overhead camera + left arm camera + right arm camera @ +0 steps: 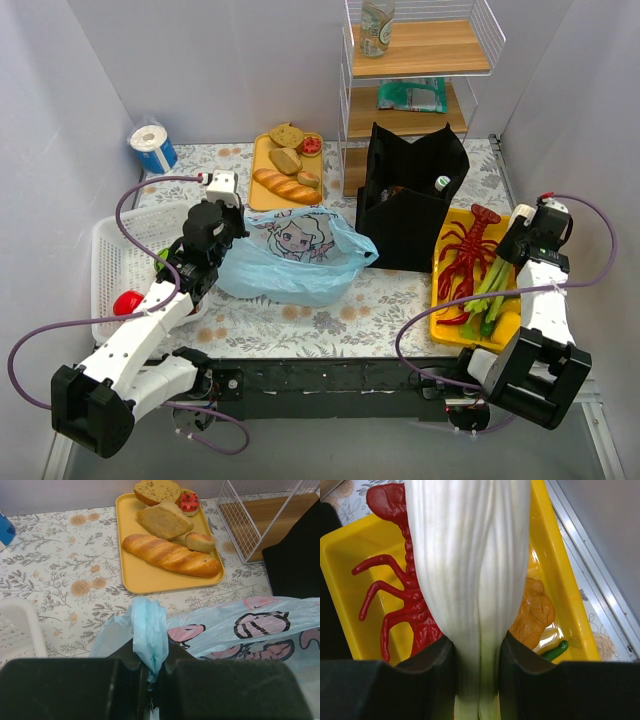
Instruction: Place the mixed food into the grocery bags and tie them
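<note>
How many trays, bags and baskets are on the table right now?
Trays: 2, flat yellow bread tray, deep yellow plastic lobster tray.
Bags: 2, tall stiff black bag, thin light-blue printed plastic bag.
Baskets: 1, white plastic lattice basket.
Total: 5.

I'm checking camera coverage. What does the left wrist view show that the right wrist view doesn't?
Only left wrist: the left gripper pinching the blue bag by its handle, and the bread loaf on its tray. Only right wrist: the right gripper clamping a pale stalk, plus the red lobster in a yellow bin. Both: the flowered table cover.
</note>
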### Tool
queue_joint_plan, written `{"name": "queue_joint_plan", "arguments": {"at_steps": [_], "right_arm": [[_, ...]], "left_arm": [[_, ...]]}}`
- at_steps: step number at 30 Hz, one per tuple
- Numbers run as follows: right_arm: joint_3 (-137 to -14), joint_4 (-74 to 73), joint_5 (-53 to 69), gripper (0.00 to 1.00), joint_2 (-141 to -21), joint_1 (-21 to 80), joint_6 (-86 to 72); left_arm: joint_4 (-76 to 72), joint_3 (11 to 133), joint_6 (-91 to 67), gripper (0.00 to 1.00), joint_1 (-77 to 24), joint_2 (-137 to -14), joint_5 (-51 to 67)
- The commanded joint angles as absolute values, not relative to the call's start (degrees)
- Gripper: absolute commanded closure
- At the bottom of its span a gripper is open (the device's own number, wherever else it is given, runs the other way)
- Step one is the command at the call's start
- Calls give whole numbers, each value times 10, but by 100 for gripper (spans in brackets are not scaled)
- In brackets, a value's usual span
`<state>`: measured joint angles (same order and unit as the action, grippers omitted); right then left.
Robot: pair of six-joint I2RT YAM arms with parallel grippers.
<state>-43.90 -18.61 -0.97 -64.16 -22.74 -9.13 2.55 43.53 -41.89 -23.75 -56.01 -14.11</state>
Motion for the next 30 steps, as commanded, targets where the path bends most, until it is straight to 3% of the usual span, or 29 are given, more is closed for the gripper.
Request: {"name": "queue_joint_plan", "arguments": {"at_steps": [1, 3, 9, 16, 19, 20, 30], "right_arm": [[-433, -156, -22, 82, -639, -226, -93], [-440, -156, -31, 86, -600, -226, -97], [-566, -144, -21, 84, -478, -224, -138], [-642, 78, 227, 89, -443, -182, -224], [-662, 107, 183, 94, -461, -66, -184], [-669, 103, 165, 95, -481, 18, -161], [-777, 133, 4, 95, -639, 462, 31]], "left_arm": [[25, 429, -417, 100, -235, -539, -141], [25, 430, -417, 100, -235, -540, -140], [23, 431, -419, 100, -235, -540, -123], [7, 420, -428, 100, -235, -514, -107], [8, 423, -432, 100, -235, -517, -98], [9, 423, -432, 100, -235, -519, -96], [10, 422, -431, 100, -235, -523, -95]]}}
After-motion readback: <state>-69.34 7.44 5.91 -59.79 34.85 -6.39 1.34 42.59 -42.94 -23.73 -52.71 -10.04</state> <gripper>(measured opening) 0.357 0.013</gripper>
